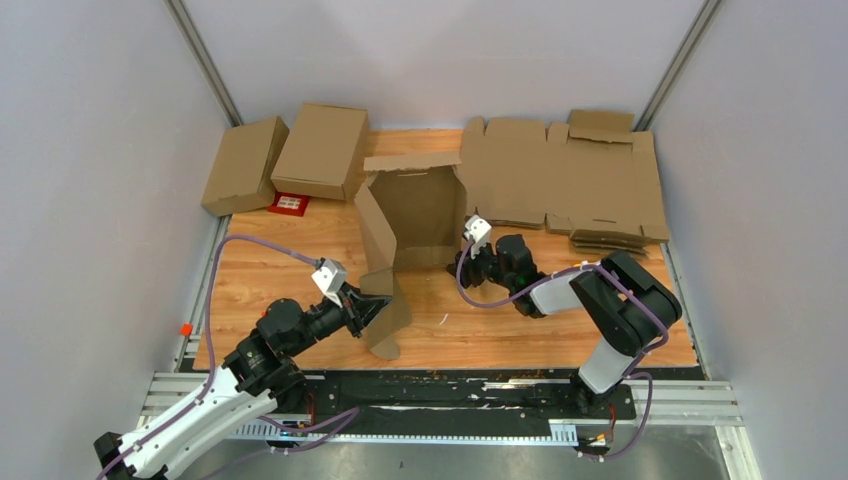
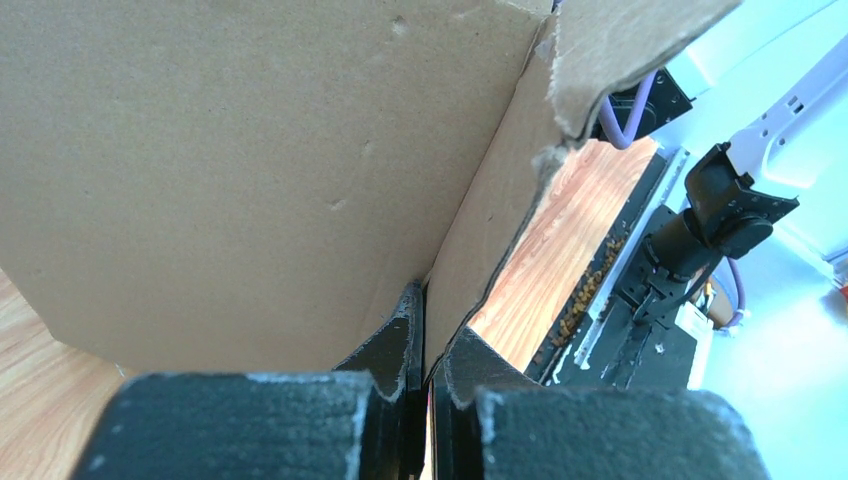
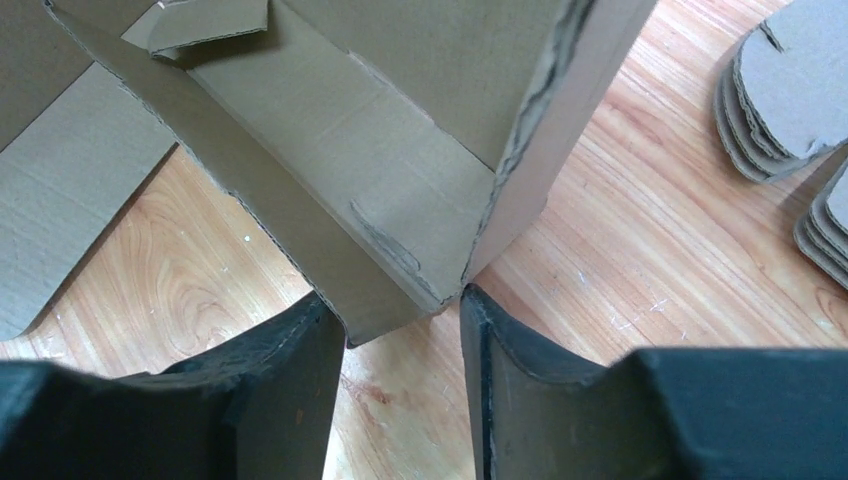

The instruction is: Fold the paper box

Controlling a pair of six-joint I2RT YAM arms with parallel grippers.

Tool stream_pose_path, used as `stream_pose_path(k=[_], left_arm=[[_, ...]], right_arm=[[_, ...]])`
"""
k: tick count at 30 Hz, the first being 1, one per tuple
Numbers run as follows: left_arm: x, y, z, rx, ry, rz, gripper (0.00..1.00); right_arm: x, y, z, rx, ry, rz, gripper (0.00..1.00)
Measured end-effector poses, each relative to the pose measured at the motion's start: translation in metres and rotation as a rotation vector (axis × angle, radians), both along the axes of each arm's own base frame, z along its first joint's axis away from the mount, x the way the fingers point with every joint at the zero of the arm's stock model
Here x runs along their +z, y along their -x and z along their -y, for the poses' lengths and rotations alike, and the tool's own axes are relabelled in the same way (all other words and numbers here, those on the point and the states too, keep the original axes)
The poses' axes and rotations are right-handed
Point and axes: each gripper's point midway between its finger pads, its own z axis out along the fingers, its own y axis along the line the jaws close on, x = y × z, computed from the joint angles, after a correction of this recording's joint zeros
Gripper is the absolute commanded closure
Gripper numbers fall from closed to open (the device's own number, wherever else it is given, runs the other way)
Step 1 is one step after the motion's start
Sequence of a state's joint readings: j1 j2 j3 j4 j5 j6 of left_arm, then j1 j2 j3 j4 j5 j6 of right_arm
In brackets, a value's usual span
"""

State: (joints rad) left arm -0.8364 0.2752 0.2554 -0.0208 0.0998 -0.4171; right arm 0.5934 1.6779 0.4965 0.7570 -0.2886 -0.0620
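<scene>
The paper box (image 1: 412, 215) is a plain brown cardboard piece, partly raised, standing mid-table with its walls up and a long flap (image 1: 385, 300) reaching toward the near left. My left gripper (image 1: 372, 308) is shut on that flap; in the left wrist view the cardboard (image 2: 300, 160) runs down between the two fingertips (image 2: 428, 330). My right gripper (image 1: 470, 258) is open at the box's near right corner. In the right wrist view that corner (image 3: 440, 290) sits at the mouth of the open gripper (image 3: 400, 310), fingers on either side.
A wide stack of flat notched cardboard sheets (image 1: 570, 180) lies at the back right. Two folded boxes (image 1: 322, 150) (image 1: 245, 165) rest at the back left, with a small red card (image 1: 290, 204) beside them. Grey walls enclose the table. A black rail (image 1: 450, 385) runs along the near edge.
</scene>
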Motion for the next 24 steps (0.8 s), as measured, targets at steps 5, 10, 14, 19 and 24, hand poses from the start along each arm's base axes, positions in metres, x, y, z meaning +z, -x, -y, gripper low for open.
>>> stream_pose_path(k=[5,10,14,19,24], left_arm=[[-0.001,0.0,0.0,0.0,-0.002,-0.002,0.98],[-0.002,0.0,0.001,-0.004,-0.005,-0.004,0.98],[-0.002,-0.001,0.002,-0.004,-0.005,-0.004,0.98],[-0.002,-0.001,0.002,-0.005,-0.008,-0.006,0.98],[-0.003,-0.001,0.003,-0.009,-0.01,-0.009,0.98]], right_arm=[[-0.001,-0.002,0.002,-0.018,0.006,-0.004,0.49],[-0.001,-0.012,0.007,-0.081,0.017,-0.016,0.28],[0.002,-0.022,0.011,-0.128,0.01,-0.022,0.0],[0.002,-0.029,0.021,-0.171,-0.007,-0.034,0.0],[-0.001,-0.032,0.02,-0.146,-0.009,-0.049,0.0]])
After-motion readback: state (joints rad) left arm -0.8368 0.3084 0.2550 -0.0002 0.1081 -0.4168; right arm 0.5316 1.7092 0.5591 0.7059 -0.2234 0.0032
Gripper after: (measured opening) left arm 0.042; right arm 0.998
